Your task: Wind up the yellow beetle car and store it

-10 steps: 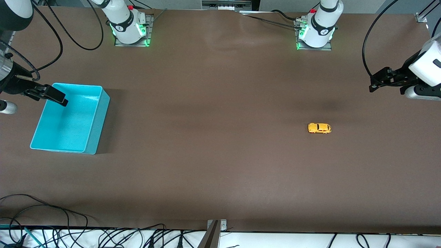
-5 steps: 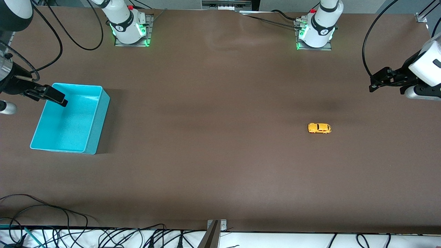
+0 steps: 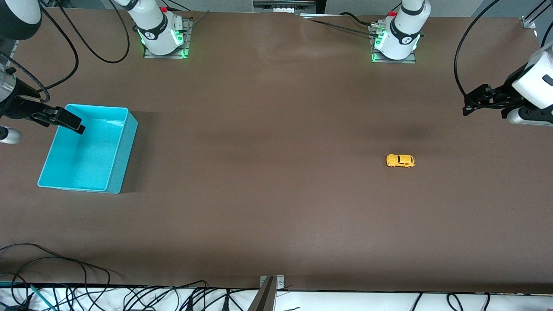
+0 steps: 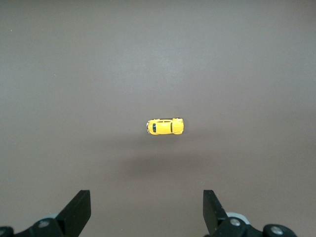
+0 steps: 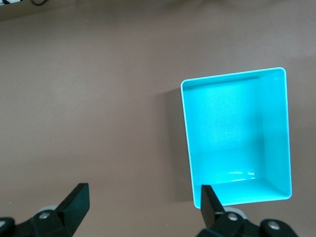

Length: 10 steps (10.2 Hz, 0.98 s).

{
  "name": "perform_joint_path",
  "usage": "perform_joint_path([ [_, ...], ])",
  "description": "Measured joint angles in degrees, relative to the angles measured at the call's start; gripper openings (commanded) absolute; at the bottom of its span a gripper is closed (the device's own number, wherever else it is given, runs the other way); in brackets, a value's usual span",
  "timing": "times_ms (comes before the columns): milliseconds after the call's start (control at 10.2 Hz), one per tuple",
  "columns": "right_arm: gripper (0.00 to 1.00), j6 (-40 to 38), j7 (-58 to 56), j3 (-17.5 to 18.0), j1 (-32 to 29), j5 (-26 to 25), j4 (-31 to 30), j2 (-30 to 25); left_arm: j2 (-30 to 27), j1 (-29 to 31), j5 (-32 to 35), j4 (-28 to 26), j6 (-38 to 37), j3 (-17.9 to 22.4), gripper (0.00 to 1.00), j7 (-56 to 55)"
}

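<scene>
The yellow beetle car stands on its wheels on the brown table toward the left arm's end; it also shows in the left wrist view. My left gripper hangs high above the table at that end, open and empty, away from the car. The turquoise bin sits empty toward the right arm's end and shows in the right wrist view. My right gripper hangs open and empty over the bin's edge.
Both arm bases stand along the table's edge farthest from the front camera. Cables lie along the edge nearest that camera. A metal bracket sits at the middle of that edge.
</scene>
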Motion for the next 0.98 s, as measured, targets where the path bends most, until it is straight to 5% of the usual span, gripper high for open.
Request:
perform_joint_path([
  [978,1.00,0.00,0.00,0.00,0.00,0.00,0.00,0.49,0.40,0.13,0.94,0.00,-1.01,0.09,1.00,0.00],
])
